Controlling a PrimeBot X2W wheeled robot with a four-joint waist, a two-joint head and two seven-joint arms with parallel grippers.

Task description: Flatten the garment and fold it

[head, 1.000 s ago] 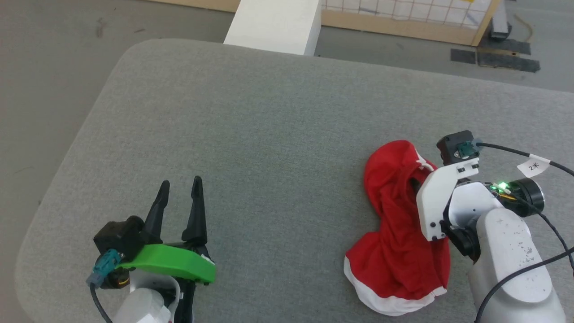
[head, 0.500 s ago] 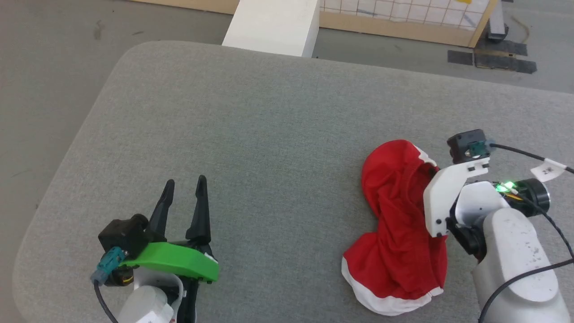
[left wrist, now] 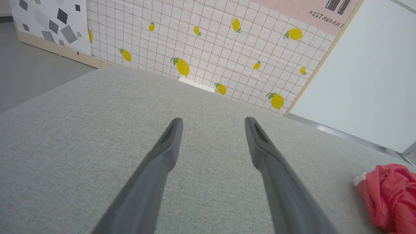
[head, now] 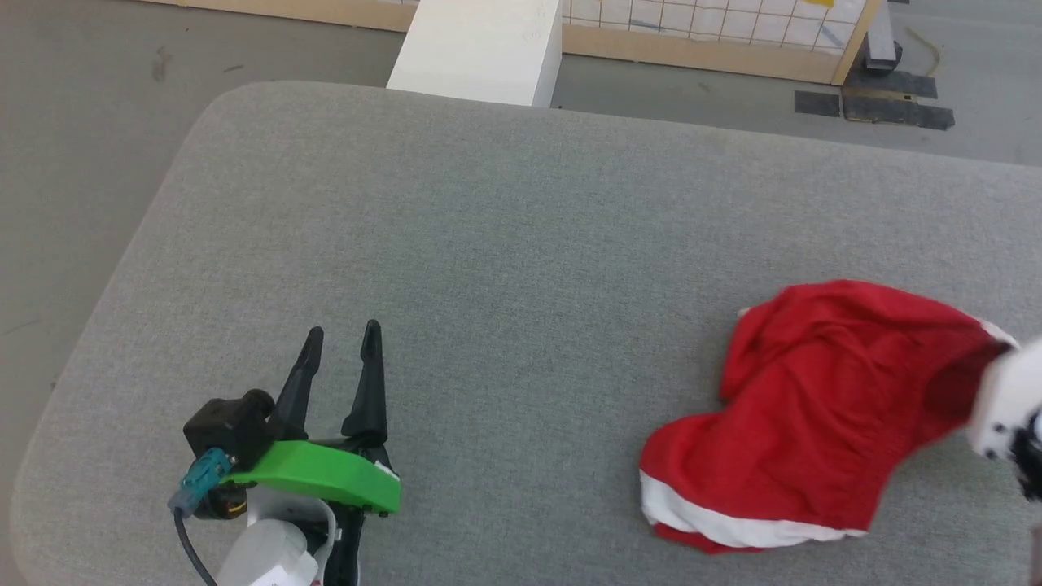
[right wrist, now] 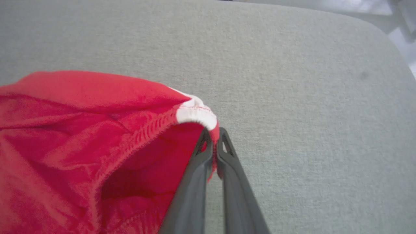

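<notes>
The garment, bright red shorts with white trim, lies crumpled on the right of the grey padded table, stretched toward the right edge of the head view. My right gripper is shut on the hem at a white trim patch, holding that edge lifted off the table. Its white wrist bracket shows at the far right of the head view. My left gripper hovers over the near left of the table, open and empty, well apart from the garment.
A white block stands just beyond the table's far edge. Behind it runs a lemon-print grid panel on a wooden frame. Grey floor lies past the table's rounded left edge.
My right gripper has shut on the garment's edge and drawn it to the right, stretching the cloth out. The left gripper has stayed put; the head view shifted slightly.
</notes>
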